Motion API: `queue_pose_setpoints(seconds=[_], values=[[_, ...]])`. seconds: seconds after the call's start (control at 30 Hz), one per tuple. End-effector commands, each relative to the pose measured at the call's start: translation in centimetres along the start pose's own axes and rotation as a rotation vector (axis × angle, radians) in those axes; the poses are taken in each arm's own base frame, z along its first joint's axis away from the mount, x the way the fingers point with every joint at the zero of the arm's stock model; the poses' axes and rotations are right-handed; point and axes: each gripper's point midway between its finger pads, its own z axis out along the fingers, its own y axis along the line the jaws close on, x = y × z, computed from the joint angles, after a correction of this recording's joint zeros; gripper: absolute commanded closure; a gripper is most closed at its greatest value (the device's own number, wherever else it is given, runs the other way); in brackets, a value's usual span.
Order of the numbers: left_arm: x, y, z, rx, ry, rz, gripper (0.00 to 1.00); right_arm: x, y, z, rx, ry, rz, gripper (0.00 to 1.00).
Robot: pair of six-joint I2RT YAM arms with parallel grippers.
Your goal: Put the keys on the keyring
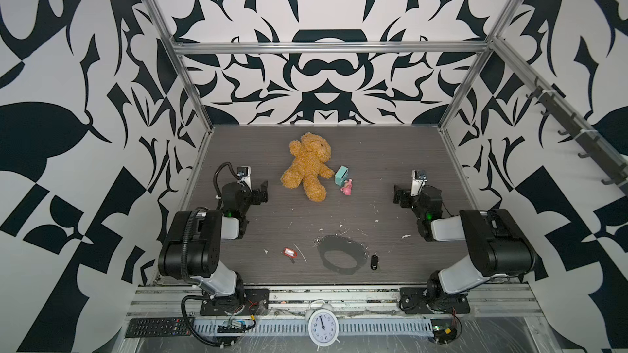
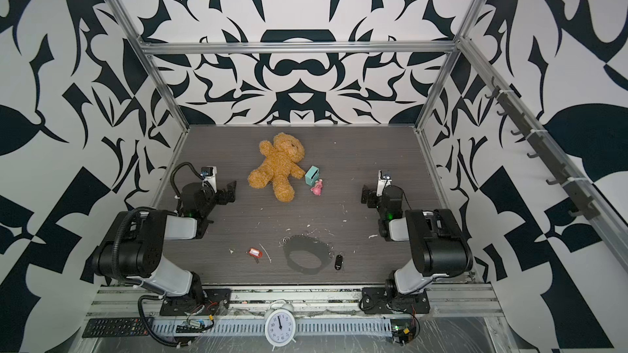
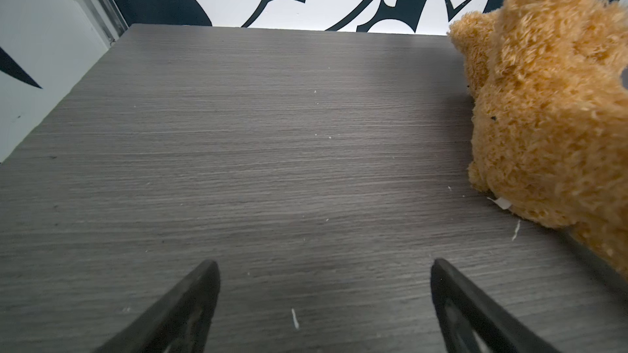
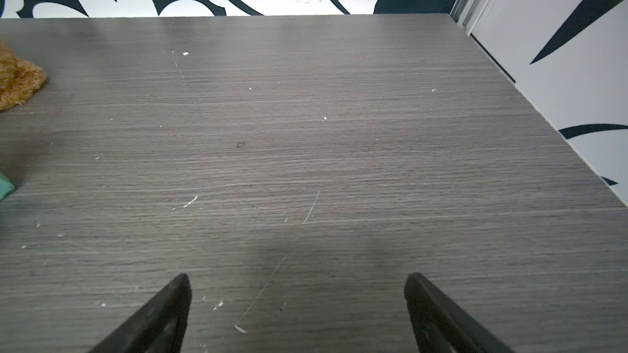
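Note:
In both top views the keys lie near the table's front edge: a red tag (image 1: 289,251) (image 2: 253,252) left of middle and a black fob (image 1: 374,261) (image 2: 337,261) right of it. Between them a black strap (image 1: 336,240) (image 2: 300,240) curls in a loop, and the silver keyring (image 1: 317,241) (image 2: 284,240) sits at its left end. My left gripper (image 1: 262,192) (image 2: 231,191) (image 3: 324,266) is open over bare table, well behind the tag. On the far right side my right gripper (image 1: 398,195) (image 2: 365,195) (image 4: 295,280) is likewise open and empty. Neither wrist view shows the keys or the keyring.
A tan teddy bear (image 1: 309,169) (image 3: 543,113) lies at mid-table, with a teal box (image 1: 342,175) and a pink figure (image 1: 347,187) beside it. A remote control (image 1: 158,327) and a white alarm clock (image 1: 321,322) sit on the front rail. White scraps dot the table.

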Motion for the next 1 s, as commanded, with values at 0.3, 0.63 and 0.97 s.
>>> queue_pose_setpoints(seconds=[0.3,0.63,0.97], values=[[-0.65,-0.14,-0.04,0.024,-0.016,0.003,0.01,-1.90,0.46,0.06,-0.006,-0.051,-0.020,0.00],[-0.63,-0.16,-0.06,0.022,-0.016,0.004,0.01,-1.93,0.72,0.03,0.011,-0.054,-0.045,0.01],[-0.61,-0.27,-0.02,0.015,-0.015,0.012,0.01,-1.87,0.81,0.14,0.017,-0.049,-0.055,0.01]])
